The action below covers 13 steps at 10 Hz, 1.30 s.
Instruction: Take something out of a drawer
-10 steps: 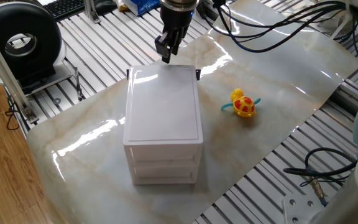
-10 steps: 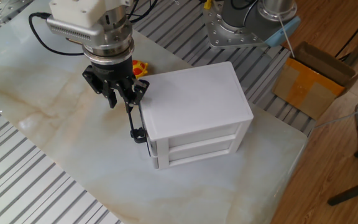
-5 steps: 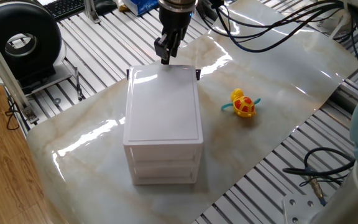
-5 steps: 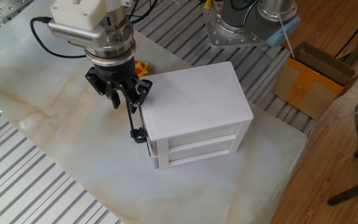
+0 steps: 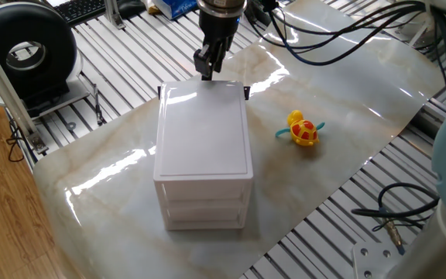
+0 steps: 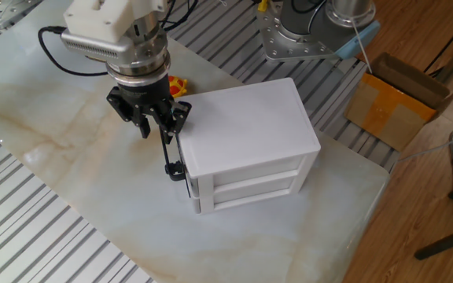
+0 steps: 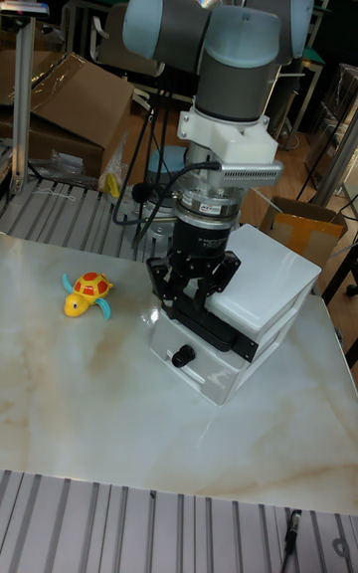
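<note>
Gripper: the gripper (image 6: 154,124) hung over the front end of the cabinet (image 5: 204,147), just above the top drawer's (image 7: 194,354) face.
Jaws: they stood a little apart and held nothing that I could see; from the tall view they seemed to straddle the top drawer's black bar handle, though I would not swear they touched it.
Drawer: shut, flush with the one below it, its black bar handle showing at the front.
Cube: not to be seen anywhere; if it was there, it lay inside the closed drawer.
Handling: the drawer looked like light, thin plastic, so I judged it would slide easily and the whole cabinet might skid on the glossy tabletop (image 5: 347,116) if tugged hard; the black bar handle on the top drawer looked the sensible place to take hold. A small wooden cube should be light, stiff and easy to pinch across two flat faces.
Views: only the tall view showed the drawer fronts and knob; one fixed view showed the rear and the toy (image 5: 303,129) well apart.
</note>
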Each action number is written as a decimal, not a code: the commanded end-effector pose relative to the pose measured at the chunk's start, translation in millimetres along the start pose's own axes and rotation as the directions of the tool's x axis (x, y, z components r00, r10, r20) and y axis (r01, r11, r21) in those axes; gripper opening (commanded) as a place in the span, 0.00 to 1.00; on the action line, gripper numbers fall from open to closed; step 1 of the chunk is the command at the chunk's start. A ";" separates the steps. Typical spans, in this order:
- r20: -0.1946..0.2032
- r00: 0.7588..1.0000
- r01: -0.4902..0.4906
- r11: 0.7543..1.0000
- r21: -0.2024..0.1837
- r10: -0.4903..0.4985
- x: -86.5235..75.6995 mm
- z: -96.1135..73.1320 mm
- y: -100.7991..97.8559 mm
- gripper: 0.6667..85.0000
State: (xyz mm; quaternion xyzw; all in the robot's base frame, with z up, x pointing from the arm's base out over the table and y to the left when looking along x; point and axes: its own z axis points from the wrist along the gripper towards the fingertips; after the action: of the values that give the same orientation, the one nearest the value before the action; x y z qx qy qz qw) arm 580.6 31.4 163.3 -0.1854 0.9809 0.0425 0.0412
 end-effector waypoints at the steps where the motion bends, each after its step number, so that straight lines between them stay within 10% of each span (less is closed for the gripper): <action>1: 0.011 1.000 0.006 1.000 -0.030 -0.006 -2.2 8.3 4.9 0.51; 13: 0.021 0.997 0.074 0.997 0.002 -0.074 -10.7 10.2 -14.6 0.50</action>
State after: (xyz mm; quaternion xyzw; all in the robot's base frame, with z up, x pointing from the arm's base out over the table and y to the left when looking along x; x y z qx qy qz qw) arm 595.0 21.4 151.0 -0.2206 0.9734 0.0373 0.0496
